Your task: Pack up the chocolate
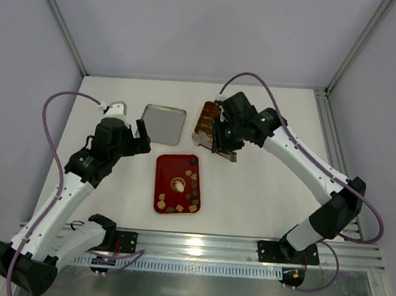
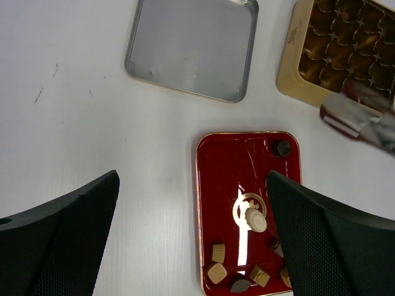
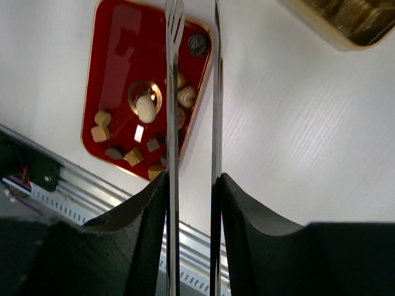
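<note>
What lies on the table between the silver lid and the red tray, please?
Nothing: only bare white table separates the silver lid from the red tray, clearest in the left wrist view.

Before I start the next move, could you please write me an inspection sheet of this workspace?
Surface: white table, a few faint dark marks, no spills seen.
Job's things: chocolate pieces lie on the red tray, mostly toward its near end. The gold tin stands behind it to the right; how full it is cannot be told.
Clutter: silver lid, empty, left of the gold tin.
Grippers: left gripper open, holding nothing. Right gripper part open around metal tongs, nothing seen between their tips.
Cables: purple cables loop over each arm, clear of the things on the table.
Surroundings: grey walls on three sides, metal rail at the near edge.
</note>
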